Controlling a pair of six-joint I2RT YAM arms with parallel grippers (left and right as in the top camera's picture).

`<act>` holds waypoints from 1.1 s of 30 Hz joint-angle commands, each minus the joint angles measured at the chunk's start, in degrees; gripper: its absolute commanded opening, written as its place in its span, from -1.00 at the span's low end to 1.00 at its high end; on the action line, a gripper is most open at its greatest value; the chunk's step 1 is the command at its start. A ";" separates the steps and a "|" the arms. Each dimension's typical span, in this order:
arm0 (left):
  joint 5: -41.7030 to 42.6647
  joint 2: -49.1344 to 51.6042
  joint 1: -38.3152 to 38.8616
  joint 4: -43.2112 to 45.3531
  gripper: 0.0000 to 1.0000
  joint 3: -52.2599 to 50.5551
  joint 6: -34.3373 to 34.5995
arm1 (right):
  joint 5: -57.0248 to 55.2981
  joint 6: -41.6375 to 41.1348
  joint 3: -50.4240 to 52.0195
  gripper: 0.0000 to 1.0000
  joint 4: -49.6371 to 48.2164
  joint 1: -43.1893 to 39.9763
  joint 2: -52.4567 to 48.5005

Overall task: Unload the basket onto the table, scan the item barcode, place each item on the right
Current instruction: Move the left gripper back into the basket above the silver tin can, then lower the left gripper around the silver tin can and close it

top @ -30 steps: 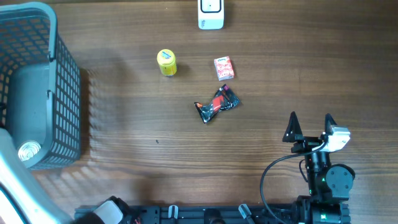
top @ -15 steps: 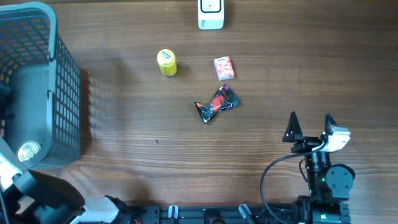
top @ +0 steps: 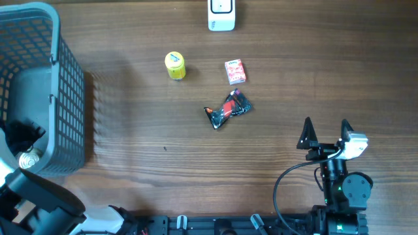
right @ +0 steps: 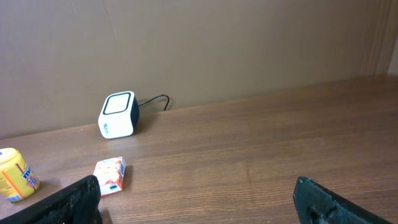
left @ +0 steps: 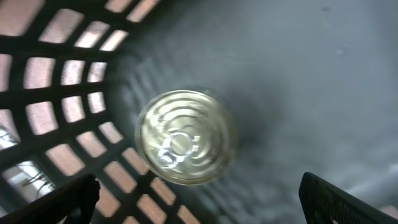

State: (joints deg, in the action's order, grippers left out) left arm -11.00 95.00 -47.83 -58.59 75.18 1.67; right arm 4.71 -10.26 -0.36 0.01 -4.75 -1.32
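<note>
We see the left gripper (left: 199, 202) spread wide over the tin can (left: 186, 137) in the basket (top: 68, 98) at the overhead frame's lower left, right gripper (top: 324, 132) likewise spread at lower right, scanner (top: 221, 14) top centre.

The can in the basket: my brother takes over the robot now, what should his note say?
Left gripper open, hovering over the can in the basket.
Right gripper open, empty, away from the items.
Scanner on the table, far edge; yellow tub, red box and dark packet lie near it.
Nothing gripped yet.
To do: grasp an item, show its barcode to the scanner.
</note>
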 commanded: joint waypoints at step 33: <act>14.21 1.77 -5.33 7.80 1.00 -2.12 -36.22 | 0.00 -0.39 0.07 1.00 -0.17 0.28 -0.09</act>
State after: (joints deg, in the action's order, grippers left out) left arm 1.04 96.03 -52.69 -51.53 73.52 -21.63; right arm 4.71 -10.26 -0.36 0.01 -4.75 -1.32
